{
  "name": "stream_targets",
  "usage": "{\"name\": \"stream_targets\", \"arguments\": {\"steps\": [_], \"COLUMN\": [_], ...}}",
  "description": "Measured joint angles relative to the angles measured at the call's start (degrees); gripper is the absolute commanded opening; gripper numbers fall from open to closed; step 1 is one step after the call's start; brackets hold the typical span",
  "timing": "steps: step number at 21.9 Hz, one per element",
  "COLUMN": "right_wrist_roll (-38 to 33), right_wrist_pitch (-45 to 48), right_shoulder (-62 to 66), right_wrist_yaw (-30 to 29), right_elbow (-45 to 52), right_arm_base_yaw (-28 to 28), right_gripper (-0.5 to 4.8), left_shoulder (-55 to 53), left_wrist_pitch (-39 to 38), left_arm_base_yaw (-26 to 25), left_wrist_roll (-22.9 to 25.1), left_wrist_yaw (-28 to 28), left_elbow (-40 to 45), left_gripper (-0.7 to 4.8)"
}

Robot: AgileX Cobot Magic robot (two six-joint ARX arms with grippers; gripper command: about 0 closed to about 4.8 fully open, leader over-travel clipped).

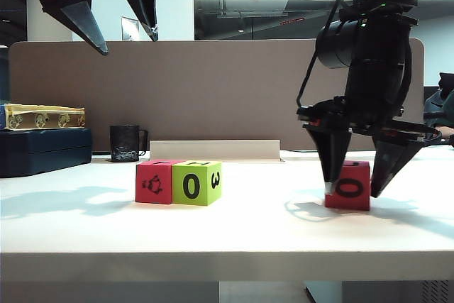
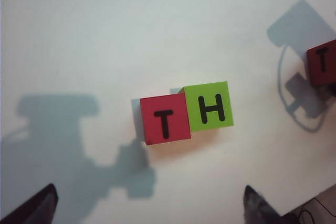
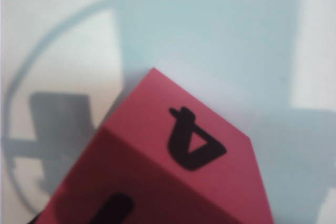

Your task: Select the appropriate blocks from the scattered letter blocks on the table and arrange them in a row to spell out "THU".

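the right gripper [image 1: 360,188] is lowered to the table [image 1: 234,235] on the right of the exterior view, its two dark fingers pointing down and spread wide, one on either side of a lone red block [image 1: 348,185]; the left finger's tip is seen against the block's left edge near the tabletop, while the right finger stands just beside the block's right side; whether either finger actually presses the block cannot be told, and the block rests on the table, so the jaws are seen as unclenched around it rather than gripping it; in the right wrist view this red block [image 3: 173,166] fills the lower part of the picture, a black 4 on one face and part of another black mark on the face below; the left gripper [image 1: 113,15] is held high above the left of the table, its fingers parted and nothing between them; in the left wrist view its fingertips [image 2: 39,208] are seen at the picture's edge, well apart from the blocks; a red block [image 2: 165,119] marked t and a lime-green block [image 2: 208,106] marked h are set touching side by side on the table, well apart from the lone red block.
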State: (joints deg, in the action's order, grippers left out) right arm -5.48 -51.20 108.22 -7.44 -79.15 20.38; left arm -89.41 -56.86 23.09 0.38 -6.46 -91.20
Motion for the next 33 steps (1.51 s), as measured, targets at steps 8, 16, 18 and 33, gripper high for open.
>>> {"name": "stream_targets", "arguments": {"steps": [8,16,18,33], "right_wrist_roll": [0.0,-0.1,-0.3,-1.7], "right_wrist_pitch": [3.5,8.8,9.6,13.1], "right_shoulder": [0.0,0.0,0.0,0.4], "right_wrist_yaw": [-1.6,-4.2,-4.5,-7.8], "right_elbow": [0.0,0.0,0.0,0.0], "right_arm_base_yaw": [3.0,7.0,7.1,7.0], "right_gripper": [3.36,3.35,3.22,3.13], "left_shoulder": [0.0,0.0,0.0,0.0], "left_wrist_pitch": [0.0,-1.0,-1.1,-2.6], "left_arm_base_yaw": [0.0,0.0,0.0,0.0], "left_wrist_roll": [0.0,0.0,0.0,0.3], "left_wrist_yaw": [0.0,0.0,0.0,0.0], "left_elbow": [0.0,0.0,0.0,0.0], "left_gripper": [4.79,4.79,4.79,4.79]}}
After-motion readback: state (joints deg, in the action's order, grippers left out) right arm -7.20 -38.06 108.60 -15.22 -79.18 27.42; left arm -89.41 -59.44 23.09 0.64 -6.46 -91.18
